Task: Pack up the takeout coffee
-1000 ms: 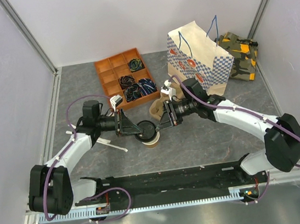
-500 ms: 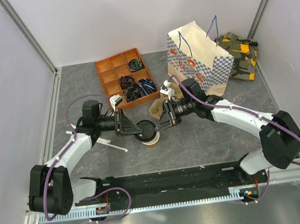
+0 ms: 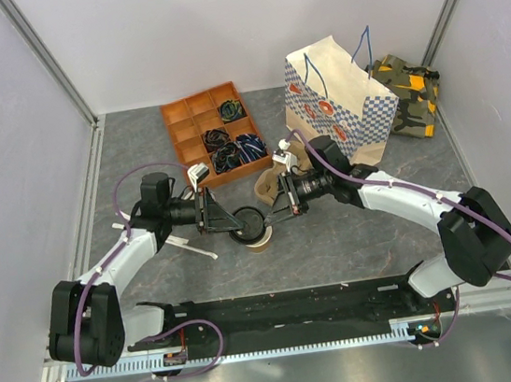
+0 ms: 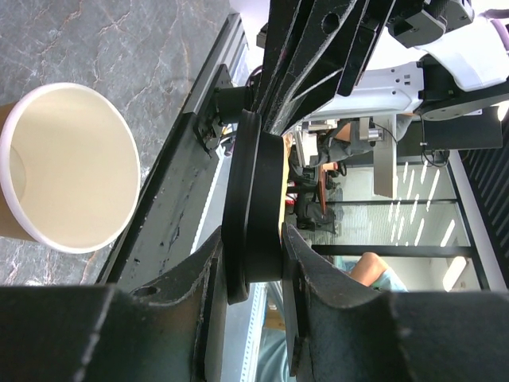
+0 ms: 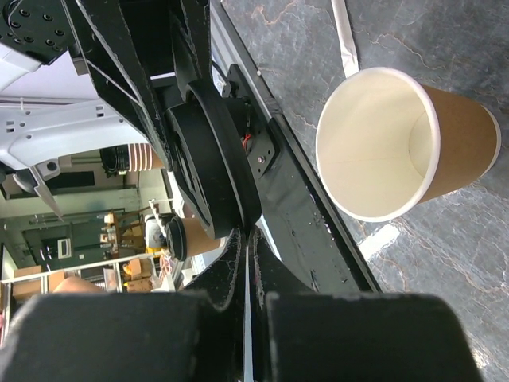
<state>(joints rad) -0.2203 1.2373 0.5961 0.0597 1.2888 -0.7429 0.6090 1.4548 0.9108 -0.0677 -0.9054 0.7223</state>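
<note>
No lidded cup stands on the table. A lidless tan paper cup (image 3: 260,238) with a cream inside stands at the table's middle; it also shows in the left wrist view (image 4: 67,167) and the right wrist view (image 5: 390,143). A loose black lid (image 3: 248,220) is held about level just above and beside it. My left gripper (image 3: 231,220) is shut on the lid (image 4: 254,207) across its faces. My right gripper (image 3: 267,218) is shut on the lid's rim (image 5: 211,167) from the other side.
A checked paper bag (image 3: 339,109) stands open at the back right, with a camouflage pouch (image 3: 408,95) behind it. An orange compartment tray (image 3: 215,135) with cables lies at the back. A tan cardboard piece (image 3: 267,187) lies under my right wrist. A white strip (image 3: 190,245) lies left of the cup.
Almost nothing. Both grippers stay on the lid over the cup; the pair has stayed in place.
</note>
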